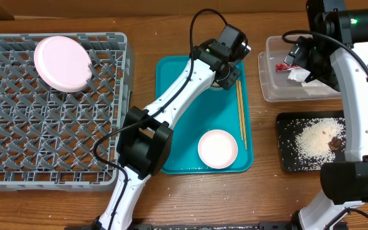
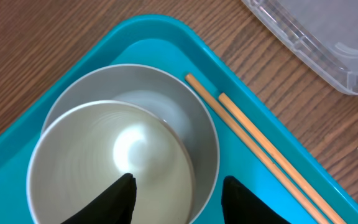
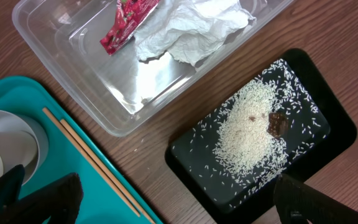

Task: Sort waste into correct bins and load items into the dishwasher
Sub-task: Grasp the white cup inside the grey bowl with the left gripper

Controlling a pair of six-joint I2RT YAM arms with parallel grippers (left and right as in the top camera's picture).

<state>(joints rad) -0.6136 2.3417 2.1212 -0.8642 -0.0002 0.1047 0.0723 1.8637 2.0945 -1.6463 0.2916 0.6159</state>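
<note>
My left gripper is open over the teal tray. One finger is inside the small white cup that sits in the grey bowl, and the other is outside the bowl's rim. Chopsticks lie beside it, and the small white dish is at the tray's front. The pinkish plate lies in the grey dish rack. My right gripper is open and empty above the clear tub, which holds the red wrapper and the napkin.
The black tray at the right holds the rice and the brown scrap. A few grains lie on the wood beside it. The left arm reaches across the tray from the front.
</note>
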